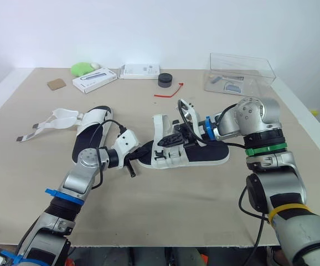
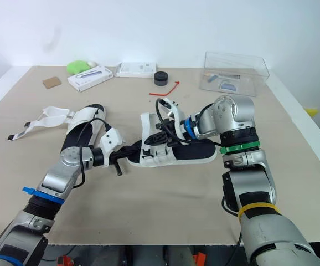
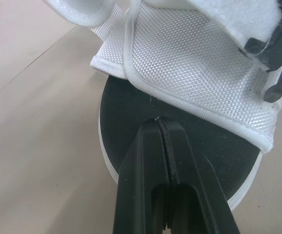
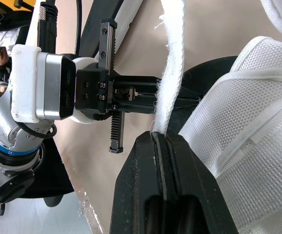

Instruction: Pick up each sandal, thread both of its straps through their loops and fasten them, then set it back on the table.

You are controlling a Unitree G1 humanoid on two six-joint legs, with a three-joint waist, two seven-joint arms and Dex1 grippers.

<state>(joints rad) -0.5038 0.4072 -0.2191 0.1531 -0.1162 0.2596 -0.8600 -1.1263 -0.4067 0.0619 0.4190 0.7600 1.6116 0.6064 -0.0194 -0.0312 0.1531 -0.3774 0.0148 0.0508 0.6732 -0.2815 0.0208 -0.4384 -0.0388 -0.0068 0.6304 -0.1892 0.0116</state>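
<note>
At the middle of the beige table (image 1: 204, 205), the white-soled sandal with a black footbed and white woven straps (image 1: 204, 156) is lying sole down, with one end pointing toward my left arm. My left gripper (image 3: 158, 122) is reaching to that end: its two black fingers are pressing flat against each other, and their tips are touching the black footbed just short of the wide woven band. I cannot tell whether any material is being caught between them. My right gripper (image 4: 159, 138) is coming in over the sandal from the opposite side, and its fingers are closing tightly on a narrow white strap with a frayed edge (image 4: 172, 73); the strap is rising straight out from between the fingertips, beside the broad woven band of the upper. Near the left edge of the table, close beside my left gripper, the second sandal of the same make (image 1: 91, 130) is lying with its loose white straps (image 1: 55, 119) trailing outward over the tabletop. Along the far edge are sitting a clear rectangular plastic box (image 1: 240, 72), a small black round puck (image 1: 165, 80), a thin red tie (image 1: 168, 90), two flat white cartons (image 1: 95, 79) (image 1: 139, 71), a green rounded object (image 1: 82, 68) and a brown square pad (image 1: 56, 84).
</note>
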